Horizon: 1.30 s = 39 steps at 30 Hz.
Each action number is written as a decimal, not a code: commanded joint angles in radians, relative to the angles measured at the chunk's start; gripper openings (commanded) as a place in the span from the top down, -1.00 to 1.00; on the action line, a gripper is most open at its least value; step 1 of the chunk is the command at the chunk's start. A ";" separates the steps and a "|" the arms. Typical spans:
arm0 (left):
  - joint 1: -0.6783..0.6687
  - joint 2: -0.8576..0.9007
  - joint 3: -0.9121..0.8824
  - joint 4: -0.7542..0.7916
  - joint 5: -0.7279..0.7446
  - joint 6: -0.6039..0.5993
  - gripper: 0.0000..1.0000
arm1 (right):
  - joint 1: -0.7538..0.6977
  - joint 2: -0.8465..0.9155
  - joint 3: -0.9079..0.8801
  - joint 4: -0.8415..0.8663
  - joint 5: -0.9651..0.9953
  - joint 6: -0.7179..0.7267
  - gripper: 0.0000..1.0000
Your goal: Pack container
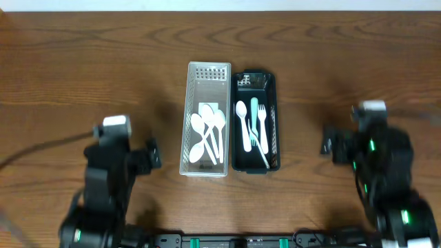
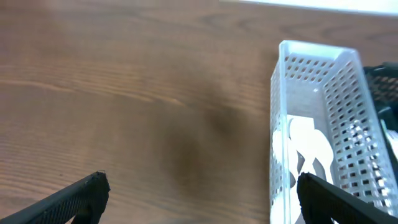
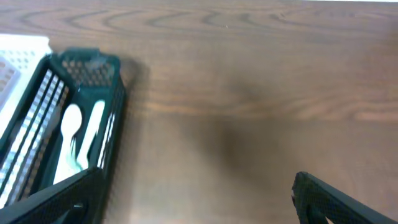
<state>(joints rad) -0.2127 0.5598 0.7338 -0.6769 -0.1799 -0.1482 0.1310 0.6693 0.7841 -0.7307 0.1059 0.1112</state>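
A white perforated basket (image 1: 196, 74) in the middle of the table holds white plastic spoons (image 1: 208, 131). A dark green basket (image 1: 271, 86) right beside it holds white and mint forks and a spoon (image 1: 251, 124). My left gripper (image 1: 152, 155) is open and empty, left of the white basket, which also shows in the left wrist view (image 2: 314, 74). My right gripper (image 1: 329, 146) is open and empty, right of the green basket, which also shows in the right wrist view (image 3: 87, 65). The left fingertips (image 2: 202, 193) and the right fingertips (image 3: 199, 196) are spread wide over bare wood.
The brown wooden table (image 1: 83, 62) stretches around the two baskets. A cable (image 1: 41, 148) runs off to the left from the left arm. The table's far edge lies at the top of the overhead view.
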 commanded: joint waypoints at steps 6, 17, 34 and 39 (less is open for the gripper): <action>-0.008 -0.257 -0.056 -0.098 -0.065 0.017 -0.96 | -0.005 -0.293 -0.080 -0.244 -0.005 0.023 -0.98; -0.008 -0.268 -0.056 -0.160 -0.065 0.017 -0.96 | -0.005 -0.309 -0.080 -0.381 -0.005 0.023 -0.99; -0.008 -0.268 -0.056 -0.160 -0.065 0.017 -0.96 | -0.006 -0.319 -0.080 -0.381 -0.005 0.023 -0.98; -0.008 -0.268 -0.056 -0.160 -0.065 0.017 -0.96 | -0.006 -0.396 -0.080 -0.382 0.000 0.023 -0.99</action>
<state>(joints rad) -0.2180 0.2928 0.6846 -0.8349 -0.2253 -0.1482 0.1310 0.3248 0.7094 -1.1107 0.1047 0.1223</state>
